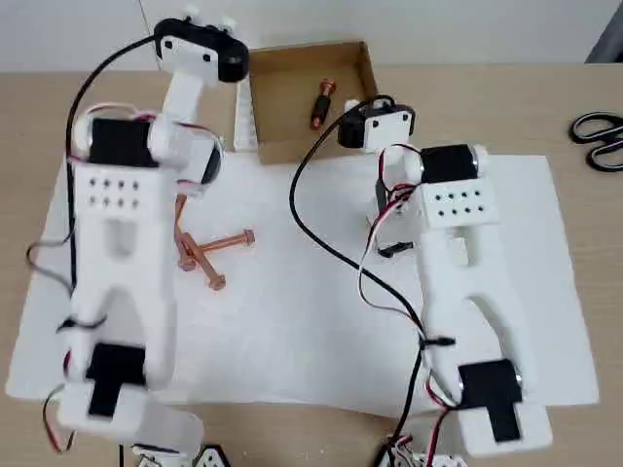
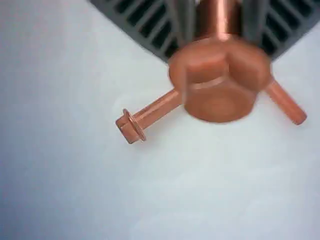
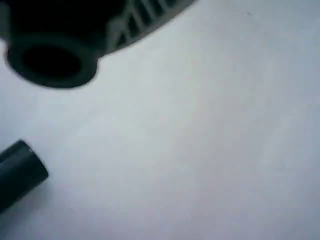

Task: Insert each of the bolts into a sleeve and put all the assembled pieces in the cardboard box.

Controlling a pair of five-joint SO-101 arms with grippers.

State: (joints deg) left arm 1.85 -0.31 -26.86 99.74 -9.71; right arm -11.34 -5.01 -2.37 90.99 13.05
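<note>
L gripper [image 2: 218,17] pinches a bolt [image 2: 220,85] above loose bolts [image 1: 209,255] nr white sheet's [image 1: 311,331] left edge. R gripper [image 3: 60,35] clamps a sleeve [image 3: 50,62], spare sleeve [image 3: 20,172] lying nearby. Assembled piece [image 1: 321,102] in cardboard box [image 1: 282,92] at tabletop's [image 1: 545,88] far edge

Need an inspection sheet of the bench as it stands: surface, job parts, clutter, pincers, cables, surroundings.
Surface: white sheet on a light wooden table.
Job's things: brown cardboard box holds one assembled copper bolt in a black sleeve; loose copper bolts lie crossed on the sheet; a spare black plastic sleeve lies on the sheet.
Clutter: black-handled scissors on the table, off the sheet.
Grippers: left pincer shut on a held copper bolt; right pincer apparently shut on a held black sleeve.
Cables: black cable loops over the sheet between the arms; red and white wires by the right arm.
Surroundings: pale wall behind the table.
</note>
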